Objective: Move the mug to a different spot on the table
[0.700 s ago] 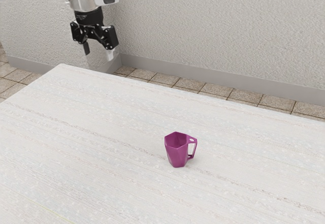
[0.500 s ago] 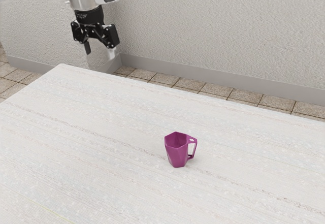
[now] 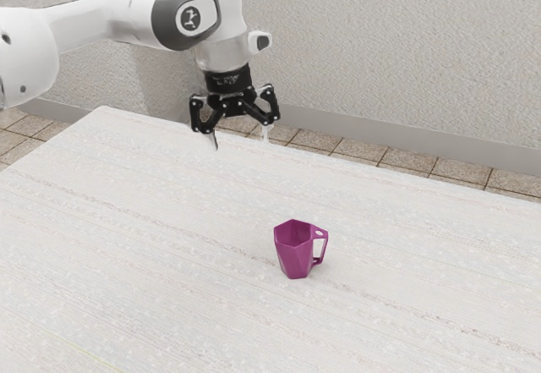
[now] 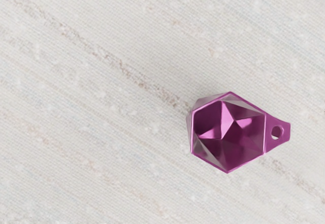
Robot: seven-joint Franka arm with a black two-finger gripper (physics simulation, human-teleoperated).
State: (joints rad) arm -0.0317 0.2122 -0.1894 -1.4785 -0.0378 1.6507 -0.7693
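Note:
A magenta faceted mug [image 3: 298, 249] stands upright on the pale wooden table [image 3: 127, 238], its handle turned toward the exterior view's right. My gripper [image 3: 237, 139] hangs open in the air well above the table, up and toward the exterior view's left of the mug, with nothing between its fingers. The wrist view looks straight down into the mug [image 4: 228, 131], its handle [image 4: 278, 131] sticking out to one side.
Behind the table runs a tiled floor strip [image 3: 380, 149] and a rough plaster wall [image 3: 406, 43]. The table's far edge [image 3: 279, 140] lies just behind the gripper. Bare tabletop surrounds the mug on every side.
My arm has swung from the upper left toward the exterior view's right and lower, bringing the open gripper closer to the mug. The mug has stayed put.

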